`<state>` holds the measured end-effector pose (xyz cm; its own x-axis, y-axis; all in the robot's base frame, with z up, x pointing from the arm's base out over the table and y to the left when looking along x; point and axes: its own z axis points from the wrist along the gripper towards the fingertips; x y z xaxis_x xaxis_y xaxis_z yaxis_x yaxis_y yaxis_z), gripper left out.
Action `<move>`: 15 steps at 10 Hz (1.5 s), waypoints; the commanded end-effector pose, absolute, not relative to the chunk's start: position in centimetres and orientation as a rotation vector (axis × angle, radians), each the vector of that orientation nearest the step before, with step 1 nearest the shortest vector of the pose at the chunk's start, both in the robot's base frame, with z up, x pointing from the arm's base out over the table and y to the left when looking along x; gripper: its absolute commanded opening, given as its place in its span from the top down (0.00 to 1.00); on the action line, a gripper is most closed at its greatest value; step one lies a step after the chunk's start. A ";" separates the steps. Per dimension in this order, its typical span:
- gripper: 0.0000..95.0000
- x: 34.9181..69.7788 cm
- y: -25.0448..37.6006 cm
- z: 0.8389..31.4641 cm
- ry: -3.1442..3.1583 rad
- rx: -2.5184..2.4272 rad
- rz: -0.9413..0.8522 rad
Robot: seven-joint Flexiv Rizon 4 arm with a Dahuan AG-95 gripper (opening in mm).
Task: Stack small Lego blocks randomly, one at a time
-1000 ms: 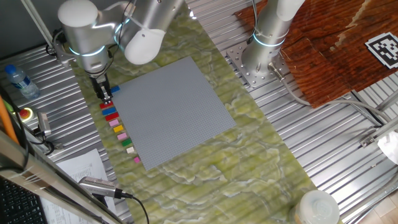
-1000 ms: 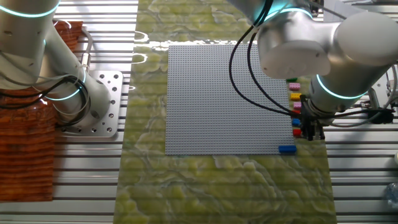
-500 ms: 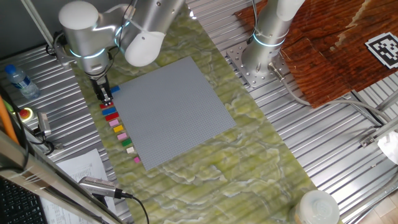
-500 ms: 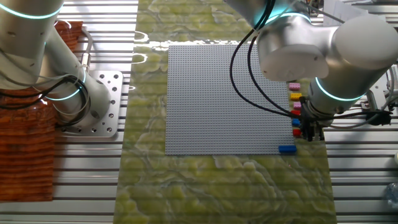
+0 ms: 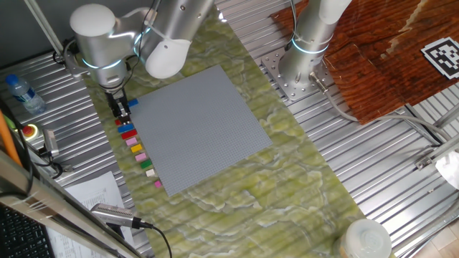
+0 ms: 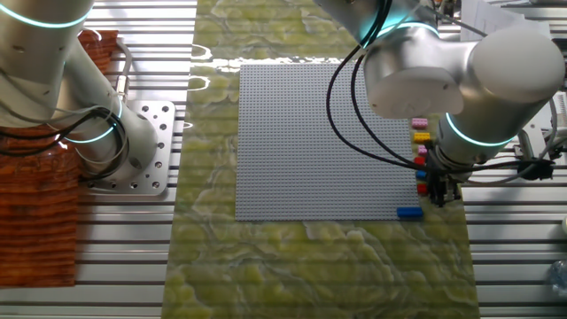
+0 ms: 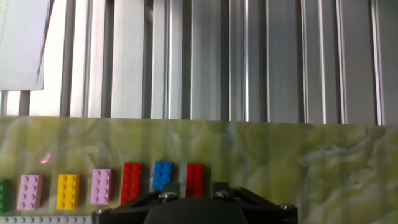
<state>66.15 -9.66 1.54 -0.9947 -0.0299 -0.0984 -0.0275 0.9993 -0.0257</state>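
Grey tool low over the row of small Lego blocks at left of the baseplate, on the green marbled surface; opening not discernible, nothing visibly held; one blue block apart, lower right of the other fixed view

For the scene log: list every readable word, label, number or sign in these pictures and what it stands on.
No text reads as words or numbers.
Black-and-white square marker on the brown surface: a coded pattern, no letters.
Printed paper sheets at the table edge: print too small to read.
Water bottle label: too blurred to read.
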 end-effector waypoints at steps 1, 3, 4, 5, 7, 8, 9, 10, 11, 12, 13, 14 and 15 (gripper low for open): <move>0.60 66.1 -9.8 1.6 3.042 -0.047 -0.036; 0.60 66.1 -9.9 1.4 3.041 -0.054 -0.035; 0.60 66.1 -9.9 1.3 3.041 -0.057 -0.035; 0.60 66.1 -9.9 1.3 3.040 -0.057 -0.034; 0.60 66.1 -9.9 1.2 3.039 -0.059 -0.034; 0.80 66.1 -9.9 1.2 3.038 -0.061 -0.033; 0.80 66.1 -9.9 1.2 3.038 -0.062 -0.033; 0.80 66.1 -9.9 1.2 3.038 -0.064 -0.033; 0.80 66.1 -9.9 1.2 3.037 -0.064 -0.033; 0.80 66.1 -9.9 1.2 3.037 -0.064 -0.032; 0.80 66.1 -9.9 1.2 3.037 -0.065 -0.032; 0.80 66.1 -9.9 1.2 3.036 -0.069 -0.032; 0.80 66.2 -9.9 1.2 3.036 -0.070 -0.033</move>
<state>66.14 -9.90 1.23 -0.9935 -0.0461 -0.1037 -0.0438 0.9988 -0.0239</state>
